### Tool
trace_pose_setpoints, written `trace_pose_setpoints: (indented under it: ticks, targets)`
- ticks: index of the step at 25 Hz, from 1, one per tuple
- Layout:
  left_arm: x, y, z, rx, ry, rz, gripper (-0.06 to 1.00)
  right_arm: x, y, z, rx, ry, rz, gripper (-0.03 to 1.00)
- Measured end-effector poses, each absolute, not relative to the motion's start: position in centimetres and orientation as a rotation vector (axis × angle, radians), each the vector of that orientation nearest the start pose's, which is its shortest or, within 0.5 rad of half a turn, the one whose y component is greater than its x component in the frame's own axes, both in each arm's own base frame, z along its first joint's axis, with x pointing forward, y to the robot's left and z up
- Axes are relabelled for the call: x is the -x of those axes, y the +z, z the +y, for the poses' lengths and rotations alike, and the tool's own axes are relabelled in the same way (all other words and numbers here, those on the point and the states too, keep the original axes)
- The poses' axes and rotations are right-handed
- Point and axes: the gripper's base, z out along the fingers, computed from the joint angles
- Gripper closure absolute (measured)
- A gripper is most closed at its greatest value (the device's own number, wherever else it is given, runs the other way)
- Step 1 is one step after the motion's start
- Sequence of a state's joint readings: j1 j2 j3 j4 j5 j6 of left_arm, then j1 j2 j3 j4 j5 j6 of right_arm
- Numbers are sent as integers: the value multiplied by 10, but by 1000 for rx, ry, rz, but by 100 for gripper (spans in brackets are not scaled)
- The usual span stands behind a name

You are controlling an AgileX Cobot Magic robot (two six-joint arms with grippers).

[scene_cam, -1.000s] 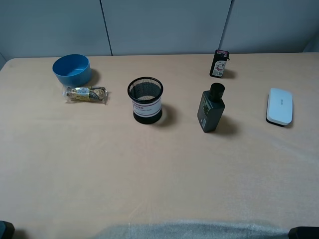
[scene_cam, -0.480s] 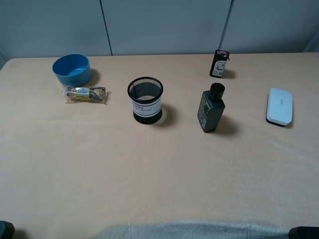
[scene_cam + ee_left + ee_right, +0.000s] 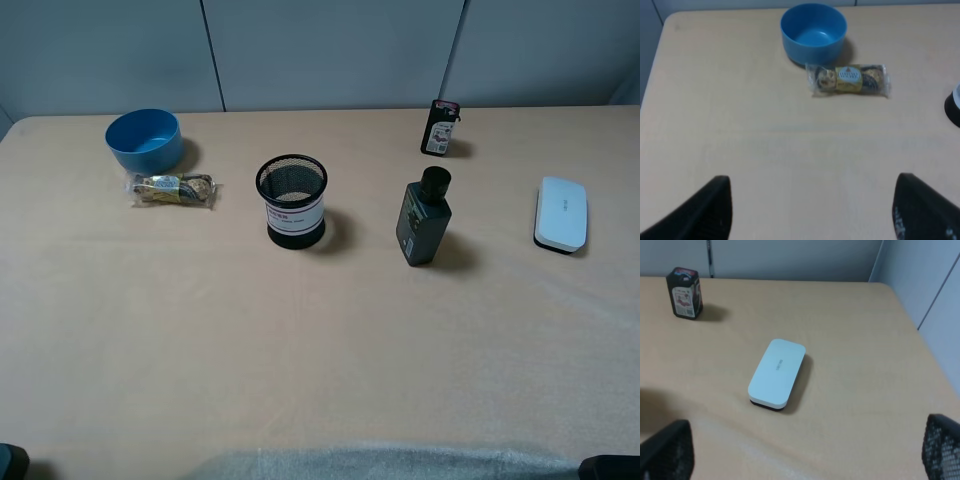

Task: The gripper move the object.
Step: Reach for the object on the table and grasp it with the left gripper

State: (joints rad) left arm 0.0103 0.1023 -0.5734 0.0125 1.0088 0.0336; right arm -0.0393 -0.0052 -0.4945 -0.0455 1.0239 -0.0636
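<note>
Looks like an office or lab: pale tabletop backed by grey partition panels.

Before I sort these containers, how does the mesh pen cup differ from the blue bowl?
The mesh pen cup is black wire with a white label band; the blue bowl is solid, plain blue. The cup stands taller; the bowl sits lower. The cup stands alone near the middle; the bowl is far left, by a snack packet. Both are round, upright and open-topped.
</note>
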Motion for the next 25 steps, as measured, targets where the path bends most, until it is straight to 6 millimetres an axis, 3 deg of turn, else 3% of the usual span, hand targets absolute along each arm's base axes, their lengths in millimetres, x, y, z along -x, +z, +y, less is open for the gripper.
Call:
trace_pose_setpoints:
  ticks: [6,12,13,17,20,25]
  targets:
    - [-48,335,1,-26,41,2124,21,4,279,-3,23,-120,2009,27]
    - [-90,345,2,-29,39,2222,21,4,279,-3,23,-120,2009,27]
    - [-106,344,2,-30,39,2259,21,4,279,-3,23,-120,2009,27]
    - [-137,337,2,-55,48,2311,21,4,279,-3,23,-120,2009,27]
    - [-149,332,2,-78,57,2329,21,4,279,-3,23,-120,2009,27]
    - [-186,312,3,-97,59,2394,21,4,279,-3,23,-120,2009,27]
